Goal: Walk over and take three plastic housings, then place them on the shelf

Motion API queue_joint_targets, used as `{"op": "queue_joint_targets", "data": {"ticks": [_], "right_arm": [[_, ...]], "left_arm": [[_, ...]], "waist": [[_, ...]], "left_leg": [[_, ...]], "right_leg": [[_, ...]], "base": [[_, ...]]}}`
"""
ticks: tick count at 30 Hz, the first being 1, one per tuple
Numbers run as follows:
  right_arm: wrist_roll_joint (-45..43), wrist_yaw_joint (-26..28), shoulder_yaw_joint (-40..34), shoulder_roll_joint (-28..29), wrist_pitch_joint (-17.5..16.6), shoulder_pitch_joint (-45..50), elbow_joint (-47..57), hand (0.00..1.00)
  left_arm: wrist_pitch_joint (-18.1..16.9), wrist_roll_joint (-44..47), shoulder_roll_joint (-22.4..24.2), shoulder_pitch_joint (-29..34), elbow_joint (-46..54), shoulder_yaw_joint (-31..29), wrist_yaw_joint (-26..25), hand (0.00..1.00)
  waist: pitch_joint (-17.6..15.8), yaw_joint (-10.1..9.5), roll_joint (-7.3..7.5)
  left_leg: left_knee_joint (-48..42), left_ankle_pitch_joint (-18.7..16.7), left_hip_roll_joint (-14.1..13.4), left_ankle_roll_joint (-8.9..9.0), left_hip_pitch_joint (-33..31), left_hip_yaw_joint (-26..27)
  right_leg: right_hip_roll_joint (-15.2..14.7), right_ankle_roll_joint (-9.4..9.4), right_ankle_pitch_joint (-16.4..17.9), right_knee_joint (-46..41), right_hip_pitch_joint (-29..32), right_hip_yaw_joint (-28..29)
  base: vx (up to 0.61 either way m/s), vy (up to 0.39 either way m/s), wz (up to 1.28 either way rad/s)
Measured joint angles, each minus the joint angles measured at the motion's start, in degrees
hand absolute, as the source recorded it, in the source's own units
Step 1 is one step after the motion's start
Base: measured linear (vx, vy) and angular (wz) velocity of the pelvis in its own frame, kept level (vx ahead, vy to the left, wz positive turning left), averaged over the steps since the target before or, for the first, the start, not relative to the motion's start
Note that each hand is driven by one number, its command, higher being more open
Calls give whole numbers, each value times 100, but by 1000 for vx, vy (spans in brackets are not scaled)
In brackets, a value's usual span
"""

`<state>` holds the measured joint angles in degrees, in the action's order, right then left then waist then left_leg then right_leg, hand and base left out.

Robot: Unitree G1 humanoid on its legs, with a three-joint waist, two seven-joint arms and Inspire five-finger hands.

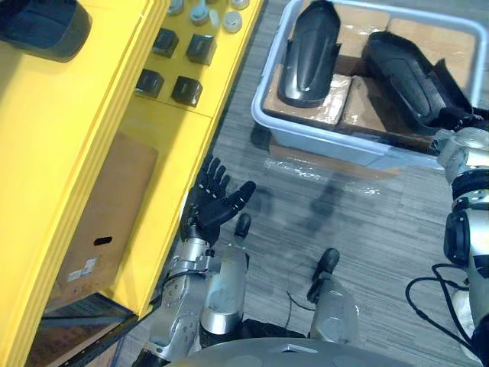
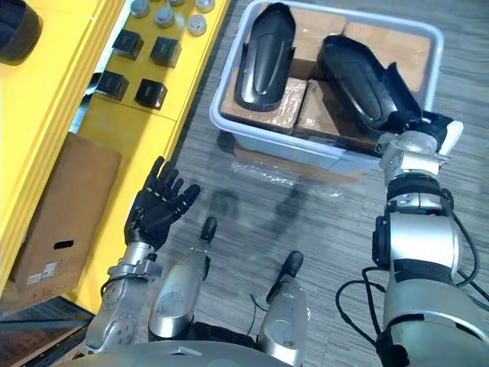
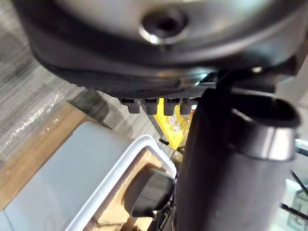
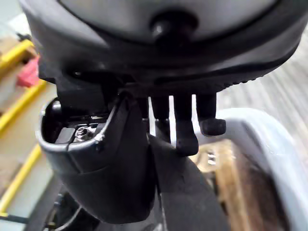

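A grey bin [image 1: 321,131] stands on the floor and holds two black plastic housings on brown packets. The left housing [image 1: 308,53] lies alone. My right hand [image 2: 415,126] reaches over the bin's near right rim [image 4: 260,139] onto the end of the right housing [image 2: 359,76]. Its fingers [image 4: 185,139] curl over that housing's edge with the thumb [image 4: 96,168] on the other side. My left hand [image 1: 218,200] hangs open beside the yellow shelf [image 1: 114,122], holding nothing. Another black housing [image 1: 42,27] rests on the shelf's top level.
Small black blocks [image 1: 187,90] and grey caps [image 1: 200,11] sit on a lower yellow shelf level. A cardboard box [image 1: 99,222] fills the shelf's bottom bay. A flat wrapped board [image 1: 306,164] lies under the bin. Grey carpet lies between shelf and bin.
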<state>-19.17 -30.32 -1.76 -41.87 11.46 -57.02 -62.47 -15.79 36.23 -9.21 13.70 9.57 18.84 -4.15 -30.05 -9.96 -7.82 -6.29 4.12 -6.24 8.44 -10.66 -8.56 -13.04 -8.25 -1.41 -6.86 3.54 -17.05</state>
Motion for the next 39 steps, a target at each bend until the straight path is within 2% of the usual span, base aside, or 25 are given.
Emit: {"op": "queue_joint_targets", "data": {"ticks": [2,3,4,6,7,8,10,14,17,22,25,28,31,34,39], "right_arm": [[100,-153,-44,155,-153,263,552,0],[268,-239,-188,382,-355,495,990,0],[331,-278,-245,462,-440,635,1175,0],[599,-357,-431,821,-670,1095,1840,0],[711,-373,-442,922,-714,1219,1998,0],[854,-383,-441,1067,-787,1420,2230,0],[1227,-374,-421,1382,-882,1911,2744,0],[1695,-345,-129,1638,-907,2194,3443,0],[2106,-277,122,1793,-986,2459,4035,0],[2356,-231,591,2111,-1363,2825,4753,0],[2582,-189,901,2474,-1650,3116,5020,0],[2631,7,1334,2746,-1853,3473,5054,0],[2706,215,1605,2984,-1944,3755,5054,0],[2718,435,1856,3136,-2190,3884,4956,0],[2718,662,2051,3286,-2611,4025,4875,0]], "left_arm": [[0,-13,-27,30,106,-81,131,100],[29,-13,-47,34,195,-139,231,100],[68,-12,-63,30,212,-149,294,100],[294,10,-92,-52,224,-141,530,100],[383,28,-93,-62,224,-124,577,100],[560,160,-94,-83,225,-103,637,100],[1187,660,-78,-240,221,31,677,100],[1981,1163,21,-505,205,371,545,100],[2246,1702,47,-760,-26,623,398,100],[2179,1954,242,-1287,-524,780,41,100],[1974,1986,272,-1607,-701,814,-199,100],[1605,1992,417,-1812,-866,823,-415,100],[1389,2070,539,-1948,-953,823,-625,100],[956,2281,642,-2024,-1240,834,-975,100],[269,3181,677,-2037,-1360,833,-1017,100]], "waist": [[42,44,121],[161,101,264],[232,108,324],[503,190,513],[592,215,557],[741,237,628],[1062,255,755],[1286,392,778],[1498,488,809],[1714,624,872],[1885,729,931],[2008,749,1000],[2056,771,1012],[2063,817,1020],[2128,845,1097]], "left_leg": [[203,60,-66,6,243,38],[379,105,-128,31,366,87],[445,132,-147,32,403,98],[685,182,-205,57,597,170],[724,184,-213,57,634,189],[784,185,-231,59,685,215],[903,185,-261,65,855,274],[1065,193,-263,84,1119,400],[1092,194,-266,87,1155,482],[1098,183,-271,99,1322,589],[1099,182,-272,101,1345,640],[1100,177,-265,104,1421,696],[1100,178,-260,103,1420,696],[1101,181,-259,100,1419,694],[1103,182,-254,98,1426,635]], "right_leg": [[59,14,9,71,-167,-3],[111,23,15,140,-210,3],[131,24,16,174,-224,3],[174,27,17,269,-331,13],[184,27,17,317,-369,13],[200,27,17,371,-406,18],[233,26,16,490,-552,17],[218,24,15,526,-689,26],[225,-19,-16,605,-705,79],[225,-32,-25,606,-793,182],[224,-69,-54,626,-794,214],[224,-64,-100,694,-864,263],[223,-62,-114,704,-866,264],[230,-44,-186,804,-910,262],[239,-44,-229,925,-1026,189]], "base": [[19,-66,-9],[17,-45,-9],[55,-71,-9],[79,-59,-8],[64,-32,-9],[96,-40,-7],[116,-46,-8],[29,-13,-11],[-1,-4,-10],[-12,-4,-10],[-32,0,-8],[-29,3,-9],[-35,2,0],[-34,2,0],[-13,-2,7]]}}
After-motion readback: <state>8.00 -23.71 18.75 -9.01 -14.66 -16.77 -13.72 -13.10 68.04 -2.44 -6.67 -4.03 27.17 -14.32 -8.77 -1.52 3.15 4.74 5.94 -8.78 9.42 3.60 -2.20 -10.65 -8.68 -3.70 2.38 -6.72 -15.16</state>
